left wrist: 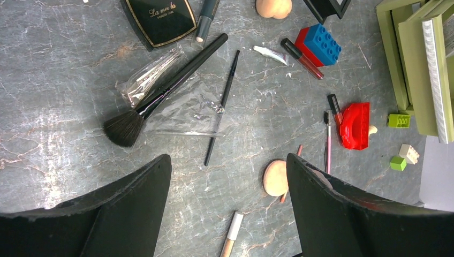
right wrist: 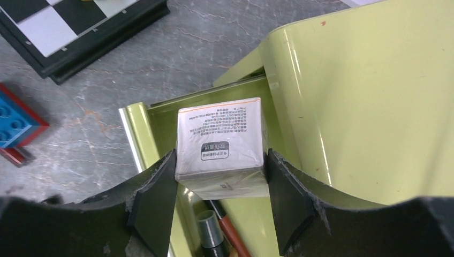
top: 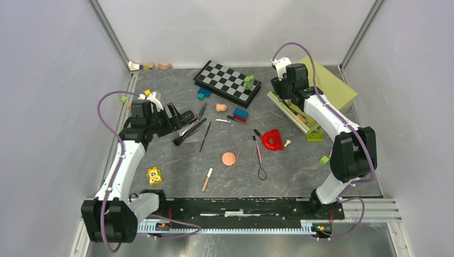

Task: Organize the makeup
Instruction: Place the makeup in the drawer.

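- The right pincer (right wrist: 220, 179) is clamped on a white carton (right wrist: 220, 142), one finger flat against each side wall, so the carton hangs square over the open green tin (right wrist: 134, 126)
- It holds the carton low above the tin's tray, beside the tin's body. A red pencil (right wrist: 231, 238) and a dark tube (right wrist: 210, 230) lie in the tray below, which suggests the tin is the collecting place
- The left pincer (left wrist: 227, 176) gapes wide and carries nothing, poised above the bench (left wrist: 53, 80), probably ready for the next pick
- Just ahead of it the powder brush (left wrist: 160, 91) lies across a clear sleeve (left wrist: 182, 112), with a thin brush (left wrist: 224, 101) alongside. The dark compact (left wrist: 160, 19) sits beyond, and the peach puff (left wrist: 275, 178) lies by its right finger
- This makeup lies scattered on the bench, well apart from the tin
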Robot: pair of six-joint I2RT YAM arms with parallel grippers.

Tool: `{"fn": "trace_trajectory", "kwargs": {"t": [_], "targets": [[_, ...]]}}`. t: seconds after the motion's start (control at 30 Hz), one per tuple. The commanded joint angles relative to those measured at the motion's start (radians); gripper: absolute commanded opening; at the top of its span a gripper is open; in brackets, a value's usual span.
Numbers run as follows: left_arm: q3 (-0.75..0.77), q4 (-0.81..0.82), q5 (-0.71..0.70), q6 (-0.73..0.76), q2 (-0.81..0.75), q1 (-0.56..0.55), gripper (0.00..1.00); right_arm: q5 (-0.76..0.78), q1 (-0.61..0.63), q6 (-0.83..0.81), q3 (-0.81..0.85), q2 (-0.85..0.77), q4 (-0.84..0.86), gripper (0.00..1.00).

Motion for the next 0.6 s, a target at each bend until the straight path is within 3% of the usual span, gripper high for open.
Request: {"fn": "trace_trajectory", "kwargs": {"t": [0.0, 0.4, 0.57], "targets": [[0.018, 0.030, -0.001, -0.038, 0.010, 0.005, 0.85, 0.060, -0.004, -0.104, 0.044, 0.011, 0.064, 0.30], [0.020, 0.032, -0.001, -0.038, 0.018, 0.005, 0.84, 0.085, -0.003, -0.285, 0.026, 0.062, 0.090, 0.31], [0.020, 0.032, -0.004, -0.036, 0.016, 0.034, 0.84, 0.092, -0.003, -0.305, 0.015, 0.084, 0.095, 0.40]]}}
